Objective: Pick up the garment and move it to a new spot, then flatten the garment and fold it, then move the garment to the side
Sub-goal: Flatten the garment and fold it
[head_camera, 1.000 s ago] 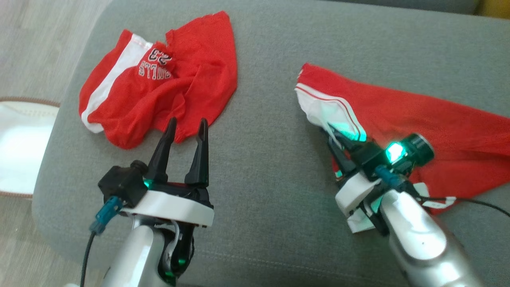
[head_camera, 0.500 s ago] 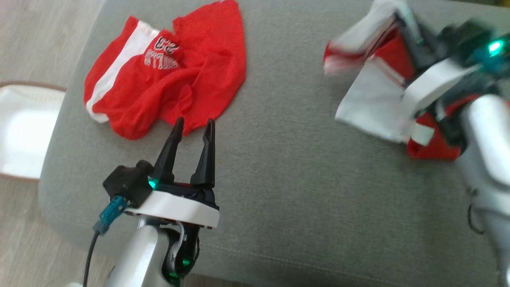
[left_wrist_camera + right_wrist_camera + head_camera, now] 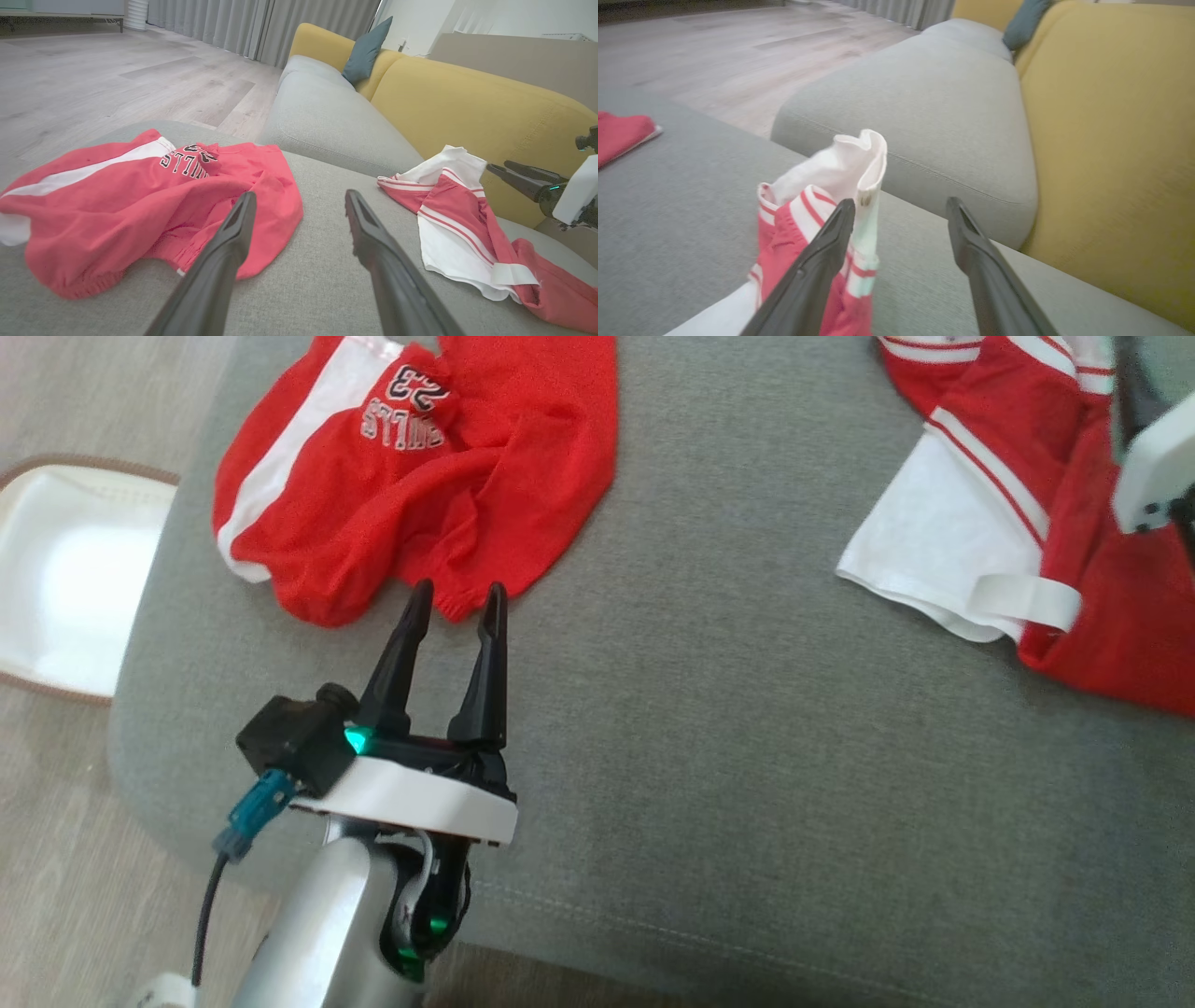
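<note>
Two red garments are lying well apart on the grey seat cushion (image 3: 700, 756). The striped garment (image 3: 980, 495), red with white panels and thin white stripes, is resting crumpled at the robot's right, near the yellow backrest (image 3: 467, 107). One white fold is standing upright and a white band is trailing over the garment's near edge.

The right gripper (image 3: 901, 203) is hovering over this garment with its fingers spread wide and nothing between them. In its own wrist view the upright fold is showing just beyond one fingertip; whether the two are touching cannot be told.

The lettered garment (image 3: 420, 476), red with a broad white side stripe and printed characters, is lying bunched at the robot's left, close to the cushion's edge.

The left gripper (image 3: 458, 593) is hanging just short of that garment's near hem, fingers parted and gripping nothing.

A blue pillow (image 3: 366, 51) is leaning on the backrest farther along the sofa. A white object with a brown edge (image 3: 65, 579) is sitting on the wooden floor beside the cushion.
</note>
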Robot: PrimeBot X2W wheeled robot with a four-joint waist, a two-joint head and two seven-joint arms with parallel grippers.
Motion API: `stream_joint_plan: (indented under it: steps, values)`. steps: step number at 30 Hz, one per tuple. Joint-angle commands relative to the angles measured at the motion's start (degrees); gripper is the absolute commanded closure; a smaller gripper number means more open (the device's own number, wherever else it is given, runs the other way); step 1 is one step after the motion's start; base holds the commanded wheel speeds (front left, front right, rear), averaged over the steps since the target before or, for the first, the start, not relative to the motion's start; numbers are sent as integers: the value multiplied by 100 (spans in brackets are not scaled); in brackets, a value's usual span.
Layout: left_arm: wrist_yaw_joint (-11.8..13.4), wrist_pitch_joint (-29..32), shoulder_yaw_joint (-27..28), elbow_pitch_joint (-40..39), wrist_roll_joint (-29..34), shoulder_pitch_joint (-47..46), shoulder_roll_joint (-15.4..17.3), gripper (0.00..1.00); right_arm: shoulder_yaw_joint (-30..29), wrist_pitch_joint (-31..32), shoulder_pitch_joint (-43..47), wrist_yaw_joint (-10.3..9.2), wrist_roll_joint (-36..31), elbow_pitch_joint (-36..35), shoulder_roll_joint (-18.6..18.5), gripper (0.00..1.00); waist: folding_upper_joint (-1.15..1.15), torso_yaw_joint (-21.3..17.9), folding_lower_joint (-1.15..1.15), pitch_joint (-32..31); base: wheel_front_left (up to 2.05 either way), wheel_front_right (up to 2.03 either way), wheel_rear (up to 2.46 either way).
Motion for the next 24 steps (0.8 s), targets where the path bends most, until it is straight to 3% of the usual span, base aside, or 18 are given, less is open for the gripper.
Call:
stream_joint_plan:
  steps: [1, 6, 12, 17, 24]
  values:
    - [27, -30, 162, -182, 39, -234, 18, 0, -163, -173, -189, 22, -128, -48, 114, 0, 0, -55, -1, -21, 0, 0, 0]
    - [3, -30, 236, -151, 134, -239, 18, 0, -541, -680, -89, 22, -413, 247, 553, 0, 0, -313, -1, -178, 0, 0, 0]
    - [-17, -30, 316, -143, 209, -176, 18, 0, -790, -1230, 394, 22, -381, 69, 970, 0, 0, -718, -1, -506, 0, 0, 0]
    - [-15, -30, 344, -142, 275, -119, 18, 0, -927, -1531, 1081, 22, -293, -529, 1327, 0, 0, -1066, -1, -773, 0, 0, 0]
    - [-6, -30, 374, -111, 252, -54, 18, 0, -1173, -1700, 2630, 22, -492, -1902, 1897, 0, 0, -1535, -1, -1039, 0, 0, 0]
